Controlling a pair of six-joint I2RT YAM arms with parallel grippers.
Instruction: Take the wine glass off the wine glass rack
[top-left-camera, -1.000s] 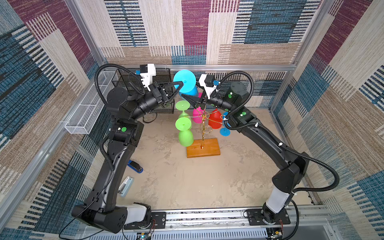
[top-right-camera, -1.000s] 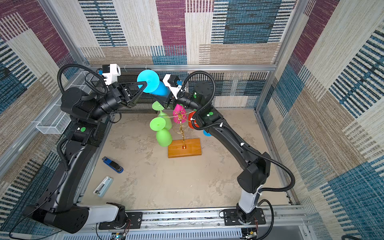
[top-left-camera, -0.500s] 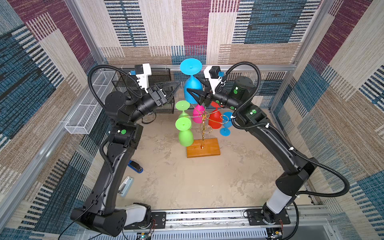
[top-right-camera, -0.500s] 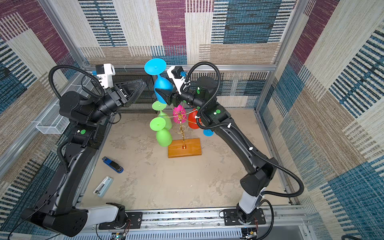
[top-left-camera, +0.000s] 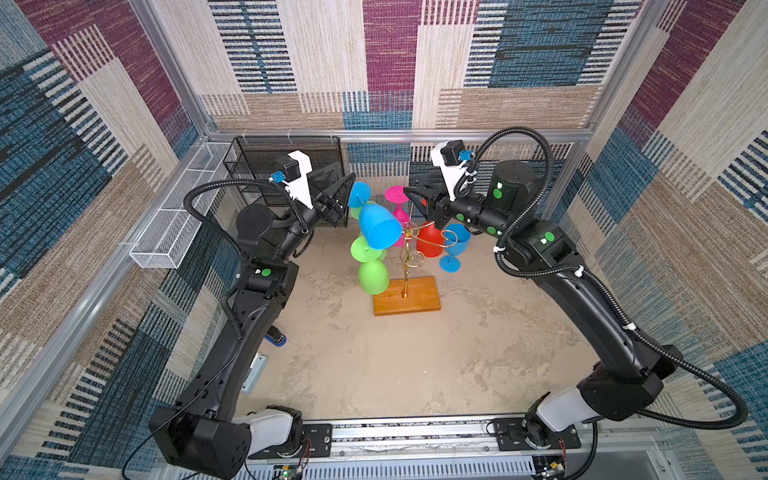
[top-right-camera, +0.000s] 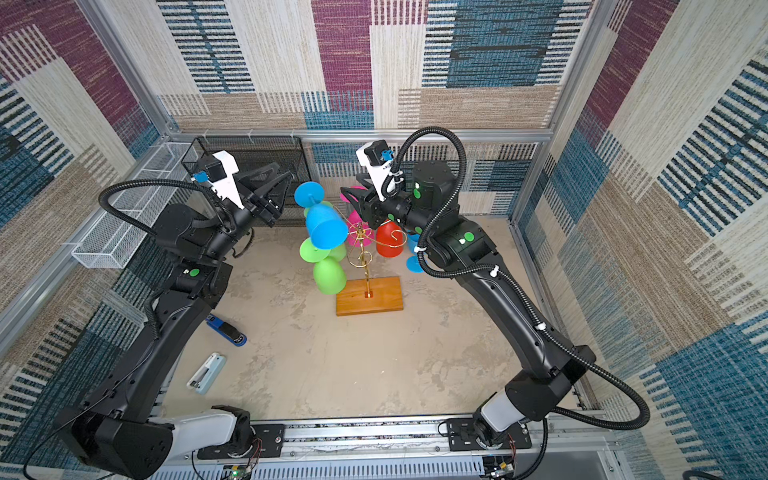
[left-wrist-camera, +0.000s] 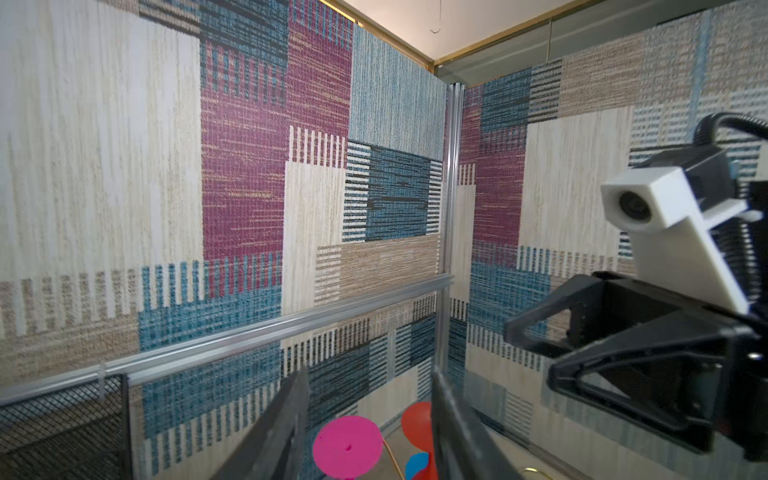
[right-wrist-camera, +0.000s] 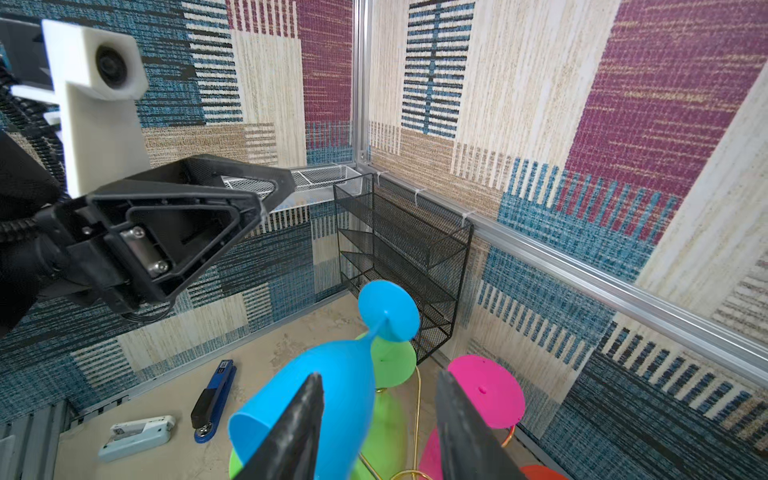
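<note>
A blue wine glass (top-left-camera: 376, 226), tilted, between two parted pincers

The left pincer (left-wrist-camera: 368, 378) stands apart, gripping nothing; the glass's foot is just beside its tips. The right pincer (right-wrist-camera: 379, 376) is apart too and empty, the bowl just ahead of its tips and lower. The wine glass rack (top-left-camera: 419, 297) stands below and between both pincers; whether the bowl touches its wire cannot be told.

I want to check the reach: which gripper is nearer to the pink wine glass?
Right. The right gripper sits just beside the foot of the pink wine glass, on its right in a top view. The left gripper is farther left, beyond the tilted blue wine glass.
</note>
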